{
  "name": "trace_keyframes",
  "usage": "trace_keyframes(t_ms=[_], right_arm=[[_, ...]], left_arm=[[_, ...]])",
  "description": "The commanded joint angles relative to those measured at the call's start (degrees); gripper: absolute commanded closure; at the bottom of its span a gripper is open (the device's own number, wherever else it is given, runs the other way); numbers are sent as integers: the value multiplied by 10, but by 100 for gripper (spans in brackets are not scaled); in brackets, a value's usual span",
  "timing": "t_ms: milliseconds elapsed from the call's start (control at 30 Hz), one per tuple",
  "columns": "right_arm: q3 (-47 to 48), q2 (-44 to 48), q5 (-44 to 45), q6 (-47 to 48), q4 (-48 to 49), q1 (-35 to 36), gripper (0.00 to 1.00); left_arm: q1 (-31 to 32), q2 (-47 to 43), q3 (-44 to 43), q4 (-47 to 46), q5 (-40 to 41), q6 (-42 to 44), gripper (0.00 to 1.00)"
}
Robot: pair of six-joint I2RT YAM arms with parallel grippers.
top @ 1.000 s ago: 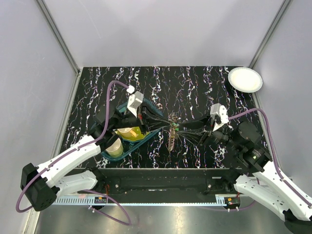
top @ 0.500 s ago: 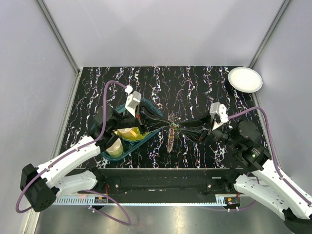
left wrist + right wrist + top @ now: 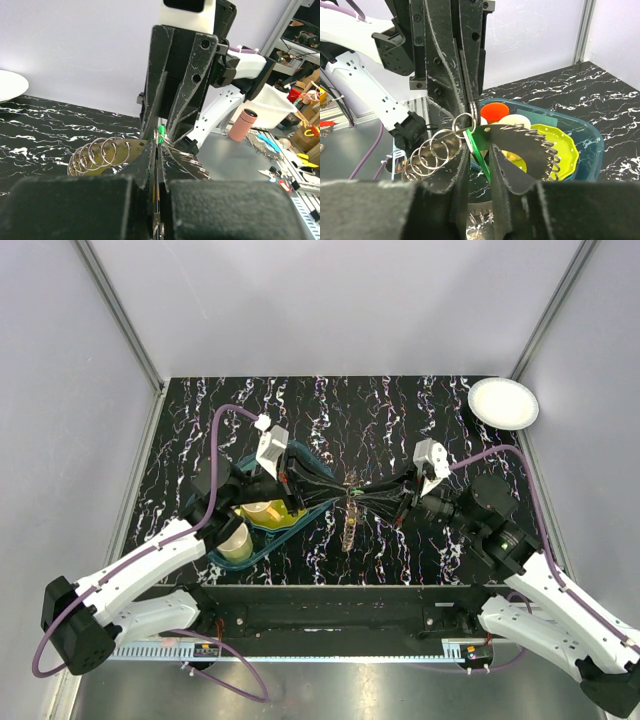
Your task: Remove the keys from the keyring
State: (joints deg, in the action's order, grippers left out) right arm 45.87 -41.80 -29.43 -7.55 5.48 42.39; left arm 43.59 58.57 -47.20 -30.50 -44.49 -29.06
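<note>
**Keyring (image 3: 349, 525) strung up where two pincers meet above the table (image 3: 420, 420)**

Top view: the left pincer (image 3: 338, 496) and right pincer (image 3: 374, 500) meet tip to tip over mid-table. The keyring trails from that point, its long axis running towards the near edge.

Left wrist view: the left pincer is clamped shut on one ring, and the linked rings curl away to the left.

Right wrist view: the right pincer's jaws stand narrowly apart around a green strip (image 3: 481, 150) on the ring. Whether they grip it I cannot tell.

The step probably goes best with a firm pinch on that strip alone, followed by a straight pull away from the left pincer without twisting.
</note>
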Motion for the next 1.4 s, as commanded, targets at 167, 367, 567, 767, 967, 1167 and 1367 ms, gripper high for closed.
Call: trace_keyframes(t_ms=[167,367,567,767,967,1167,1367], right_arm=[[-3,23,42,20,7,2,100],[5,28,57,35,-28,3,100],[12,20,65,41,-61,2,100],[-2,15,73,39,-74,3,100],[-10,-13,58,15,-59,3,100],[-20,-20,70,-4,-59,2,100],[7,-24,64,-20,-73,3,87]], left_arm=[[-1,-21,-22,-28,18,14,100],[-3,-24,-33,1,27,24,100],[-16,-24,-27,-19,27,8,100],[-31,-22,-23,-30,30,-6,100],[-31,-15,-18,-68,22,-25,100],[-34,-19,-10,-76,36,-23,100],[-35,-13,-11,-83,23,-26,100]])
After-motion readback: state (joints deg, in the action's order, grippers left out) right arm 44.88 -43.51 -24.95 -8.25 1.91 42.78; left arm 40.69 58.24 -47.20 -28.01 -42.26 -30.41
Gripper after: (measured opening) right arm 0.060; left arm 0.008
